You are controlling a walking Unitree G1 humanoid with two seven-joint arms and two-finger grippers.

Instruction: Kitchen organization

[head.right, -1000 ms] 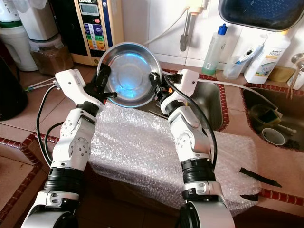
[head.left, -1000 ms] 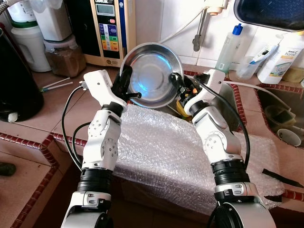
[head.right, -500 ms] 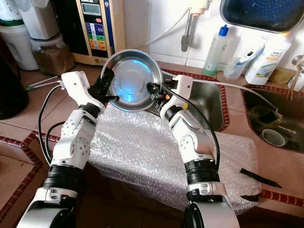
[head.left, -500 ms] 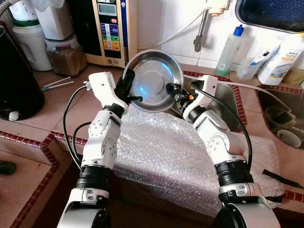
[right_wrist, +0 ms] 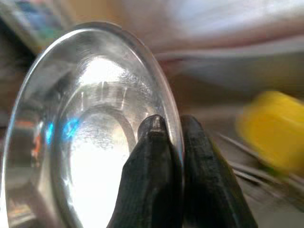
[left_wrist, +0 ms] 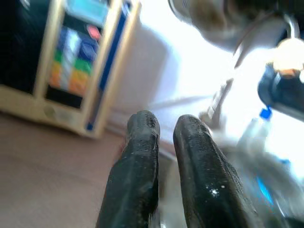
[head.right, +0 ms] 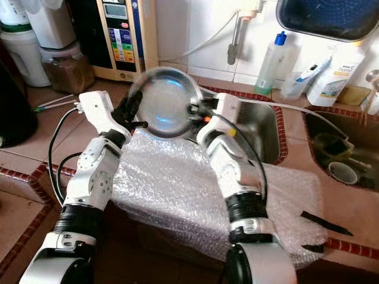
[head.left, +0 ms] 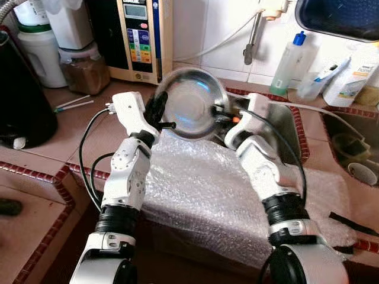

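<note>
A round steel bowl (head.left: pixel 189 103) is held up on edge over the counter, its hollow facing me and blurred by motion. My left gripper (head.left: pixel 159 113) is by its left rim, not holding it. Opposite it, my right gripper (head.left: pixel 220 112) is shut on the right rim. In the right wrist view the bowl (right_wrist: pixel 90 142) has its thin rim pinched between the two black fingers (right_wrist: pixel 154 156). The left wrist view shows my left gripper (left_wrist: pixel 164 123) with its fingers close together, and the blurred bowl lies low beside them.
Bubble wrap (head.left: pixel 201 183) covers the counter under my arms. A water purifier (head.left: pixel 142 38), a jar (head.left: pixel 83 65) and a black appliance (head.left: pixel 21 100) stand at the back left. At the right are the steel sink (head.left: pixel 290 124), a bottle (head.left: pixel 287 59) and a blue basin (head.left: pixel 343 18).
My right arm has moved the bowl a little lower; it now looks smaller and blurred. My right gripper keeps its hold on its rim.
</note>
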